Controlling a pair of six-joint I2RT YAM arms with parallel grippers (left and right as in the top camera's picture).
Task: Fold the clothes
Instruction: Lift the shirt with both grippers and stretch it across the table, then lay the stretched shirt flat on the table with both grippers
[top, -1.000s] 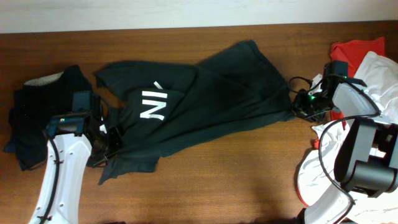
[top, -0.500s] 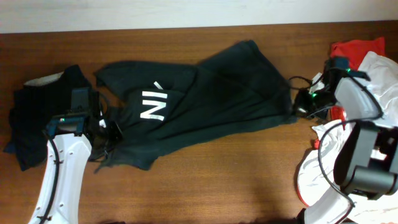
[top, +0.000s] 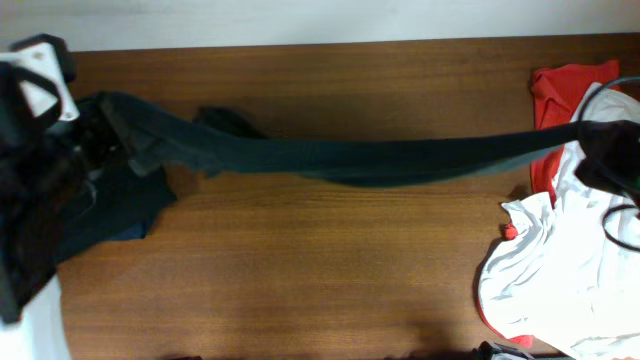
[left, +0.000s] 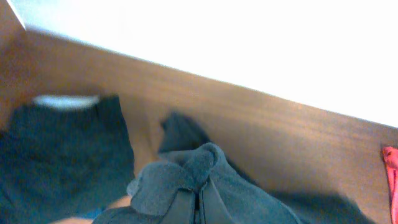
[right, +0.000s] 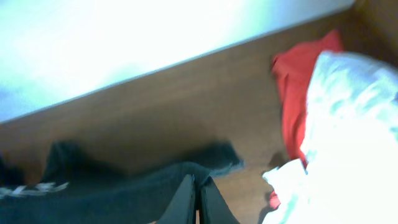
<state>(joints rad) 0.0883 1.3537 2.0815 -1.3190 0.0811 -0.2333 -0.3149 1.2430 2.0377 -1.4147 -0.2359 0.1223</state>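
The black T-shirt (top: 360, 158) hangs in the air, stretched in a long band across the table between both arms. My left gripper (left: 199, 202) is shut on its left end (left: 186, 171), high at the far left. My right gripper (right: 196, 196) is shut on its right end (right: 137, 186), high at the far right. In the overhead view both arms are blurred near the frame edges and the fingers are not distinct. The white lettering is barely visible in the right wrist view (right: 25, 188).
A dark garment pile (top: 95, 215) lies at the left, also seen in the left wrist view (left: 62, 155). A red shirt (top: 560, 95) and white shirts (top: 545, 270) lie at the right. The wooden table (top: 300, 280) runs below.
Both arms have risen sharply and pulled apart. The black T-shirt, lying crumpled on the table before, is now lifted and stretched taut between the grippers.
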